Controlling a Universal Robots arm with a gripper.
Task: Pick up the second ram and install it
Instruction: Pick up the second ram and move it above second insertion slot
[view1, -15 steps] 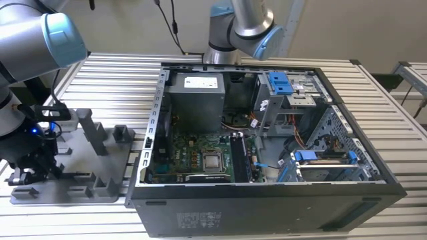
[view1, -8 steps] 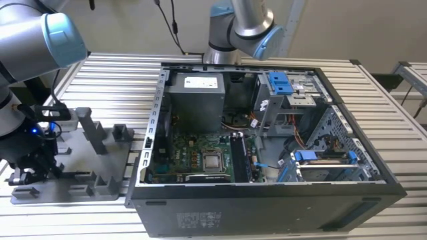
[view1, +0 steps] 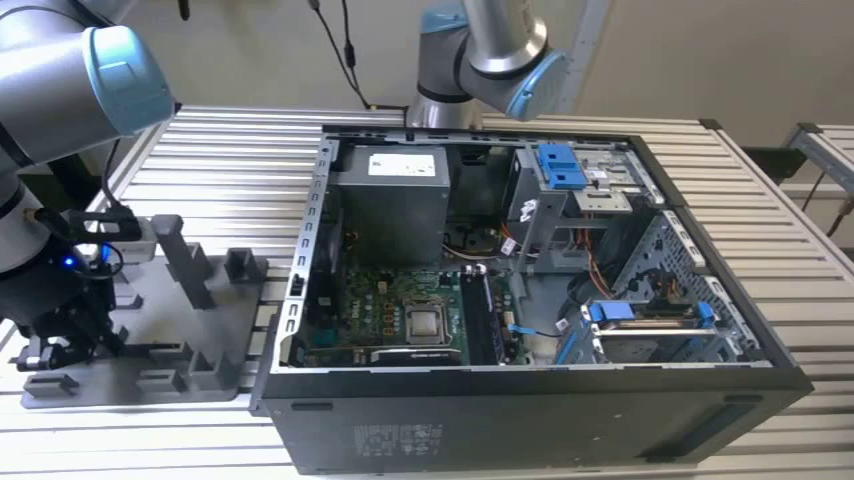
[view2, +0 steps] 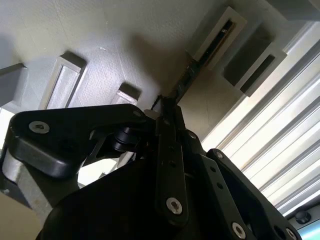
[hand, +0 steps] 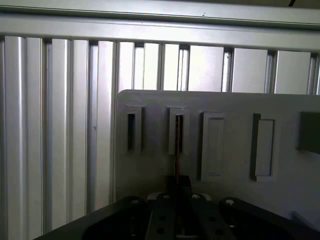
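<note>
Gripper (view2: 165, 106) clamped on the second ram (view2: 189, 75) at the grey tray (hand: 235, 102).
Its far end sits in a narrow slot, with one more slot (hand: 131, 132) between it and the tray's edge; the slatted table (hand: 60, 125) lies beyond.

No text is legible. The white label (view1: 407, 162) on the power supply (view1: 387, 215) and the pale print (view1: 400, 437) on the computer case (view1: 561, 405) are too small to read.

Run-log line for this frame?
step: pick | gripper: shut on second ram | ram: far end at grey tray slot | install: not yet done
</note>
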